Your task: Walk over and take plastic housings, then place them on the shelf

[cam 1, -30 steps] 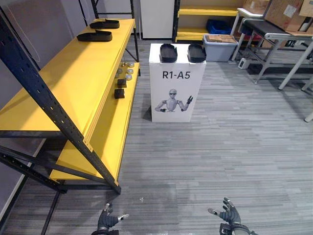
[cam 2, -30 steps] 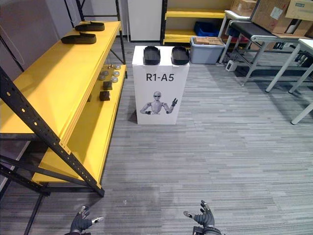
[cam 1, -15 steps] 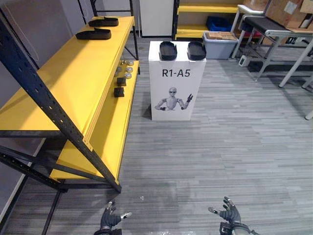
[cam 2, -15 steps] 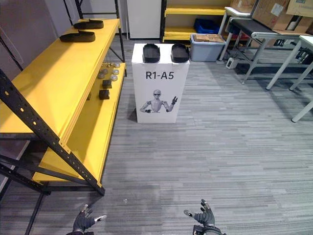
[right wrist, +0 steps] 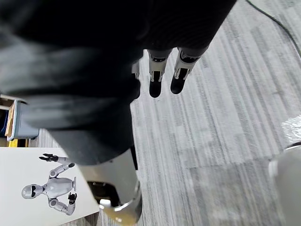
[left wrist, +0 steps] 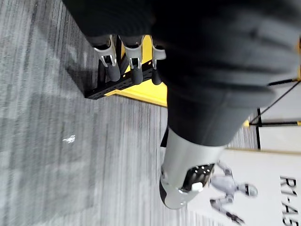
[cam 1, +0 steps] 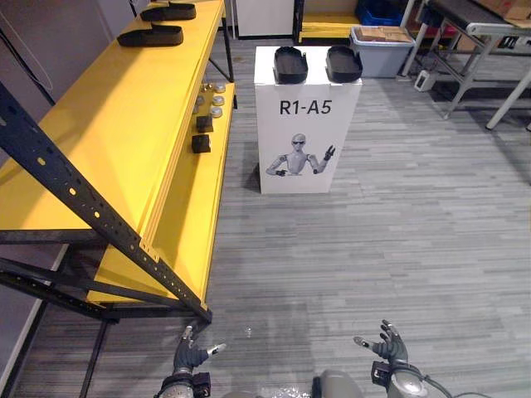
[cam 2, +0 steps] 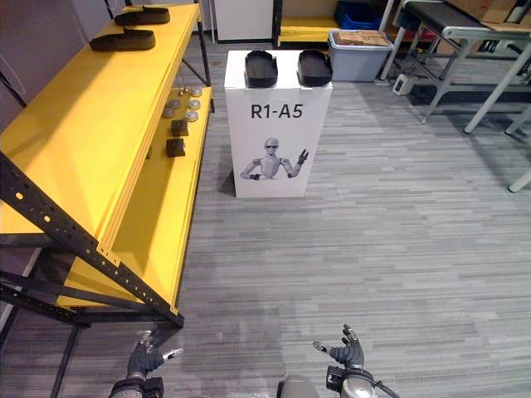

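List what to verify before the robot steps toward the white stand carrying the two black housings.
1. Housings in place: left housing and right housing lie side by side on top of the white stand: ok.
2. Left hand open, holding nothing: ok.
3. Right hand open, holding nothing: ok.
4. Path: bare grey floor up to the stand: ok.
5. Room on the yellow shelf: two shelved housings at the far end, bare board nearer: ok.
6. Housings within reach: not ok, the stand is well ahead of both hands.
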Motion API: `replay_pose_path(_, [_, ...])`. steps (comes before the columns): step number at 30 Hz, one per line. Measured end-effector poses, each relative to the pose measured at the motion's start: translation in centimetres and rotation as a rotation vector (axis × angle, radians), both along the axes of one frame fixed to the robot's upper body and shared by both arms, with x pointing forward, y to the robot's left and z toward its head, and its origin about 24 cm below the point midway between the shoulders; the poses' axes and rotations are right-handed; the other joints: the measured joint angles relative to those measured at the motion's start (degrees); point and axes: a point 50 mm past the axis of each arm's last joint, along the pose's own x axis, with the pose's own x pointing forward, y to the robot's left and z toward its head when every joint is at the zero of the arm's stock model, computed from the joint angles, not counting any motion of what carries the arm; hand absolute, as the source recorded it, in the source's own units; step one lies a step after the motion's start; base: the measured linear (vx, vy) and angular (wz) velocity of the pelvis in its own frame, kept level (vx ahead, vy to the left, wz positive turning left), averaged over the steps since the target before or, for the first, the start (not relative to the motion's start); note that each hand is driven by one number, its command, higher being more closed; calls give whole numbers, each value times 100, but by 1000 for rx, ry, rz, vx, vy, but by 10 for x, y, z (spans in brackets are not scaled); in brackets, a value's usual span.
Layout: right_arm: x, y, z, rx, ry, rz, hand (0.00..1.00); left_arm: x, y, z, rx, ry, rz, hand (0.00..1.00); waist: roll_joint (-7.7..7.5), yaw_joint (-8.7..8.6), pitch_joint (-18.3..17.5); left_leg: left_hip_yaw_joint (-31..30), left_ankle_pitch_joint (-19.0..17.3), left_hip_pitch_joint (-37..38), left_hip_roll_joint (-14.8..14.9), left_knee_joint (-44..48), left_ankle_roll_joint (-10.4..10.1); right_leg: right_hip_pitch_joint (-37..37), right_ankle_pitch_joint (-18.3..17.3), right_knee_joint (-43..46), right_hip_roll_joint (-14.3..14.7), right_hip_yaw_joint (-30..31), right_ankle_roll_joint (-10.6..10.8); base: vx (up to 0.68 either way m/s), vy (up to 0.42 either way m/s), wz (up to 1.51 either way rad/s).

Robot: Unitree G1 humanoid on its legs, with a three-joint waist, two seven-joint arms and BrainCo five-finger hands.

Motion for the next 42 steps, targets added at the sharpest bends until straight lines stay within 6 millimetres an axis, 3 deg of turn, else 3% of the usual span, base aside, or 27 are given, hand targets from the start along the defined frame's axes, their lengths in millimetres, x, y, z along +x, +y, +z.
replay_pose_path(2, [4, -2, 2, -8, -9, -1, 0, 16, -1, 7, 5, -41, -20, 0, 9, -112, 80, -211, -29, 240, 139, -201, -106, -165, 273, -1075, 150, -120, -125, 439, -88, 53])
replay_pose_path(5, [5, -4, 3, -21, -12, -7, 0, 34, -7, 15, 5, -92, -48, 0, -56, -285, 52, -448, -161, 666, 369, -528, -487, -196, 1894, -2037, 300, -123, -488, 602, -224, 55])
replay_pose_path(6, [11, -7, 7, -32, -26, -2, 0, 38, -11, 16, -6, -96, -54, 0, 115, -259, 37, -429, -152, 674, 594, -479, -632, -252, 1897, -1741, 436, -269, -793, 645, -286, 15])
replay_pose_path(7, [20, -6, 11, -34, -50, 3, 0, 41, -15, 16, -10, -102, -69, 0, 124, -290, 38, -391, 46, 555, 634, -227, -959, -302, 1632, -1508, 450, -342, -895, 633, -288, 2])
replay_pose_path(8, [23, -6, 13, -36, -60, 6, 0, 41, -18, 16, -15, -101, -74, 0, 130, -309, 41, -374, 171, 475, 652, 32, -1039, -242, 1532, -1474, 493, -393, -915, 600, -295, 0])
replay_pose_path(11, [29, 4, 14, -45, -62, 72, 0, 29, -24, 7, -45, -63, -58, 0, 234, -234, 64, -85, 1210, -579, 1018, 3362, -900, 1022, 1322, -2353, 899, -259, -1064, 632, -227, -31])
replay_pose_path(12, [33, 8, 15, -43, -69, 91, 0, 26, -24, 6, -49, -55, -57, 0, 251, -140, 105, 58, 938, -1090, 1186, 4568, -862, 1472, 1298, -2630, 1069, -59, -1105, 508, -111, -76])
replay_pose_path(14, [35, 14, 15, -31, -76, 100, 0, 24, -26, 4, -59, -48, -52, 0, 240, 66, 154, 235, 613, -1718, 1164, 5137, -787, 2006, 1242, -2942, 1146, 282, -1185, 468, -26, -83])
replay_pose_path(16, [40, 17, 16, -27, -77, 110, 0, 22, -27, 4, -66, -47, -43, 0, 227, 244, 262, 287, 266, -2346, 819, 4099, -776, 2448, 1093, -3084, 1015, 692, -1155, 439, 89, -85])
replay_pose_path(18, [42, 16, 17, -29, -81, 107, 0, 16, -26, 1, -78, -36, -5, 0, 193, 266, 368, 330, 331, -2444, 529, 2380, -742, 2713, 871, -3090, 800, 899, -1001, 370, 176, -65])
replay_pose_path(19, [40, 14, 15, -32, -73, 105, 0, 15, -27, 1, -84, -33, 3, 0, 220, 257, 382, 279, 526, -2440, 430, 1469, -755, 2839, 719, -3100, 726, 957, -936, 467, 260, -46])
replay_pose_path(20, [35, 11, 12, -36, -53, 89, 0, 13, -28, 0, -87, -30, 6, 0, 293, 267, 346, 251, 1127, -2404, 410, 447, -814, 3024, 455, -3127, 653, 1044, -859, 419, 247, -28])
replay_pose_path(21, [33, 10, 11, -35, -44, 81, 0, 12, -27, -1, -86, -28, 7, 0, 289, 299, 318, 299, 1462, -2336, 388, 382, -816, 3102, 362, -3130, 609, 1095, -823, 462, 263, -27])
replay_pose_path(22, [33, 11, 10, -33, -42, 79, 0, 12, -26, -1, -84, -27, 10, 0, 257, 354, 288, 337, 1715, -2258, 244, 329, -604, 3178, 224, -3119, 470, 1158, -729, 487, 260, -20])
replay_pose_path(24, [34, 10, 11, -37, -45, 81, 0, 15, -26, 1, -87, -37, 14, 0, 114, 391, 270, 356, 1514, -2354, -37, 629, -286, 3180, 43, -2919, 214, 1170, -609, 481, 227, -9])
replay_pose_path(25, [34, 10, 10, -38, -42, 81, 0, 14, -27, -1, -90, -29, 16, 0, 118, 401, 266, 392, 1318, -2348, -107, 858, -12, 3098, -46, -2516, 147, 1168, -467, 468, 183, -4])
replay_pose_path(27, [28, 11, 4, -41, -5, 89, 0, 7, -26, -6, -87, 2, 19, 0, 88, 395, 260, 443, 997, -1877, -221, 740, 47, 2523, -101, -651, 76, 1171, -54, 467, 187, -7])
replay_pose_path(28, [27, 12, 3, -38, 2, 90, 0, 7, -25, -6, -84, 7, 16, 0, 55, 389, 268, 437, 934, -1666, -284, 646, 60, 2230, -32, 91, 13, 1154, 362, 475, 184, 7])
replay_pose_path(29, [22, 13, 0, -32, 16, 88, 0, 5, -23, -9, -73, 30, 5, 0, 15, 320, 261, 384, 839, -1268, -410, 504, 137, 1793, -17, 1328, -101, 1075, 509, 565, 184, 19])
replay_pose_path(30, [14, 13, -4, -27, 37, 85, 0, 4, -22, -10, -69, 38, 3, 0, 7, 297, 237, 352, 743, -843, -467, 352, 150, 1447, -59, 1925, -267, 804, 419, 474, 117, 23])
replay_pose_path(32, [9, 16, -7, -16, 49, 87, 0, 5, -20, -9, -60, 36, -1, 0, -4, 274, 222, 221, 710, -413, -500, 97, 156, 1068, -200, 1958, -414, 377, 194, 479, 37, 35])
replay_pose_path(35, [13, 17, -6, -13, 44, 89, 0, 16, -17, -4, -45, 3, -11, 0, 38, 110, 220, -107, 633, 38, -260, -180, 23, 463, -213, 465, -272, 38, 78, 491, -87, 58])
replay_pose_path(36, [12, 17, -6, -12, 46, 88, 0, 17, -15, -3, -40, -1, -10, 0, 29, 107, 221, -204, 519, 182, -111, -181, -158, 371, -95, -396, -135, 198, 5, 463, -186, 49])
replay_pose_path(38, [7, 16, -9, -12, 63, 82, 0, 15, -11, -4, -30, 8, -3, 0, -55, 97, 173, -284, 299, 399, 31, -163, -464, 383, 680, -1429, -16, 541, 10, 486, -252, 57])
replay_pose_path(39, [-1, 14, -12, -14, 85, 76, 0, 10, -9, -7, -25, 28, 1, 0, -114, 71, 72, -413, 145, 503, 104, -91, -578, 465, 1364, -1410, 32, 538, -331, 499, -343, 43])
replay_pose_path(40, [-2, 9, -13, -25, 94, 72, 0, 5, -13, -11, -39, 49, 11, 0, 52, 87, -33, -462, 97, 432, 323, 99, -631, 450, 1247, -1294, 197, 444, -420, 492, -351, 32])
replay_pose_path(42, [3, 8, -9, -27, 74, 68, 0, 5, -20, -12, -61, 49, 16, 0, 121, 52, -48, -455, 154, -41, 499, 999, -722, 577, 1114, -1435, 330, 275, -577, 471, -349, 22])
